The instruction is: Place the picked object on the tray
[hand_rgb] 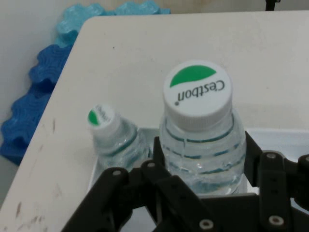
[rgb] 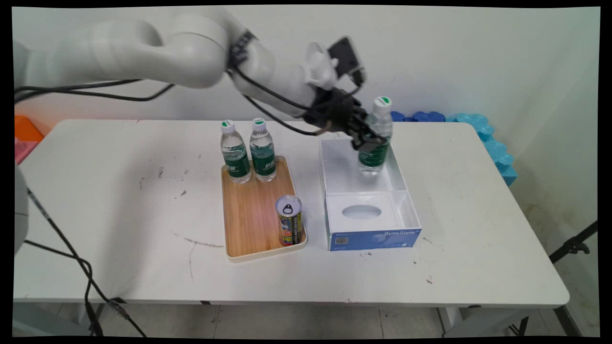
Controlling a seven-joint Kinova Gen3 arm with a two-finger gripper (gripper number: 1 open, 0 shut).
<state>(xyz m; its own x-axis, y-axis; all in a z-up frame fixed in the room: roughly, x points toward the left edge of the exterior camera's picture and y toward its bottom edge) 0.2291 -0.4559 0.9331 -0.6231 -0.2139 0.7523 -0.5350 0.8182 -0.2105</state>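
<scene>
The gripper [rgb: 369,138], fingers closed on a water bottle [rgb: 377,138], holds it upright over the far end of the white box [rgb: 334,172], near the table's [rgb: 119,200] far edge. Holding it well calls for a level, steady grasp below the shoulder. The hand view alone reveals a second bottle [hand_rgb: 108,135] beside the held one, apparently inside the box; the main view alone shows the tray [rgb: 248,215] with two bottles [rgb: 248,150] and a can [rgb: 289,220].
</scene>
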